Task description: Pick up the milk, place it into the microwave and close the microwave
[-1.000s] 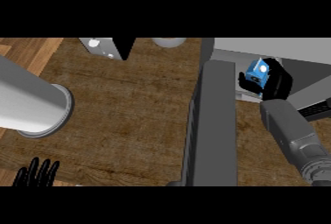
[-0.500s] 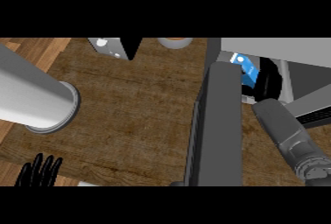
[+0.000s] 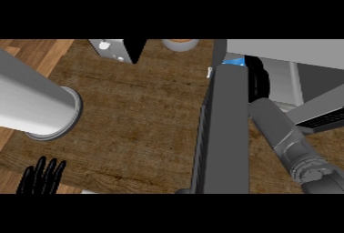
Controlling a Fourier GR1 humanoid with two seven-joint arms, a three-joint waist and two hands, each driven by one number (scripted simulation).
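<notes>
- The right hand (image 3: 258,81) is mostly hidden behind the door (image 3: 225,132); only a dark strip of it shows beside the blue milk (image 3: 235,61). Whether its fingers are curled round the milk or have let go, I cannot tell.
- The left hand (image 3: 42,176) rests at the lower left edge, fingers straight and up, holding nothing.
- Only a sliver of the milk shows, just past the door's top edge, at the mouth of the microwave (image 3: 295,77).
- Judged as a carton: light, stiff enough to hold by its flat sides, though thin walls may dent and smooth faces may slip. A hold across the mid-body seems safest.
- The right forearm (image 3: 285,136) reaches in alongside the door.
</notes>
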